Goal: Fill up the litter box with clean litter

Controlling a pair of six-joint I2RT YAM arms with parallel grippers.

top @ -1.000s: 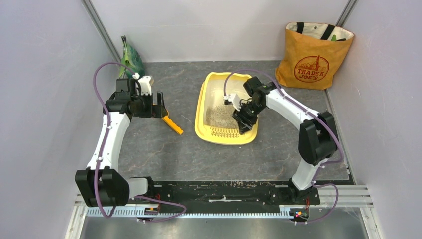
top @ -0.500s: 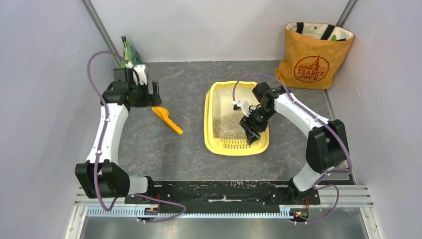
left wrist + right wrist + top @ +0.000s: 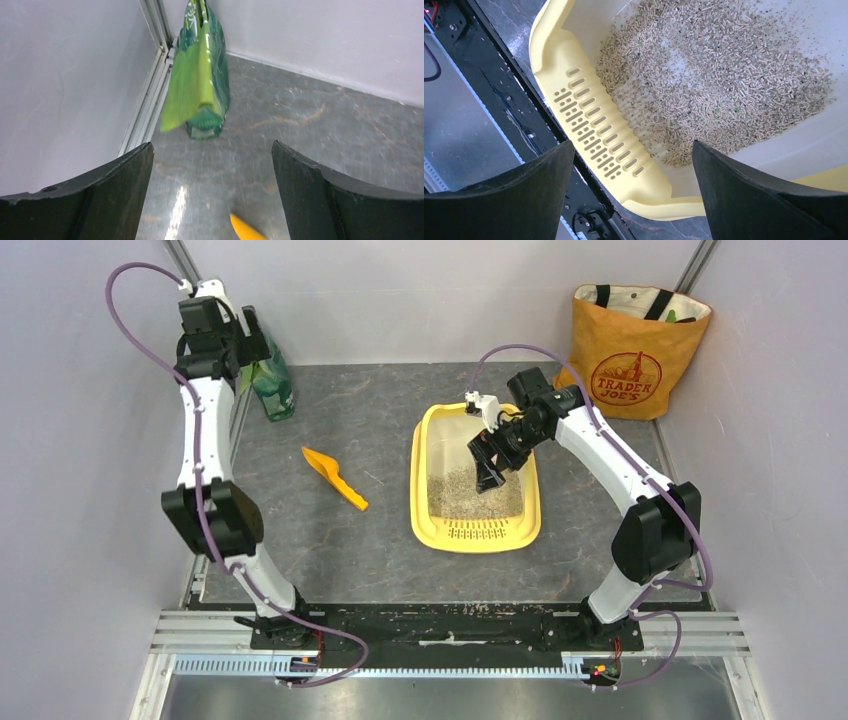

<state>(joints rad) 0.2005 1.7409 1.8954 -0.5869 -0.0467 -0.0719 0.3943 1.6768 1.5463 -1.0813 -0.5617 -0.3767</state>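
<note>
Jaws on both arms stand wide apart and hold nothing. Your left gripper (image 3: pixel 211 150) hangs high in the upper left of the top view, looking down at the green bag (image 3: pixel 197 85), which stands upright in the corner against the wall and frame post. The orange scoop (image 3: pixel 335 477) lies on the table (image 3: pixel 330 560) between that bag and the litter box (image 3: pixel 478 532), apart from both. Your right gripper (image 3: pixel 631 147) hovers over the box at centre frame, touching nothing. The clean litter (image 3: pixel 724 85) inside is a thin patch of pale pellets gathered toward the slotted grate end, with bare floor showing at the far end, so I judge the fill only partly done.

Expect the bag to handle badly: crinkly plastic, soft and slick, likely to sag and carry its weight low once lifted (how much is left inside you cannot tell from here). Take it by the folded upper edge, pinching across the seam, not by the belly. The box looks stiff and light, so it may slide if nudged, and the pellets will run freely once tipped
</note>
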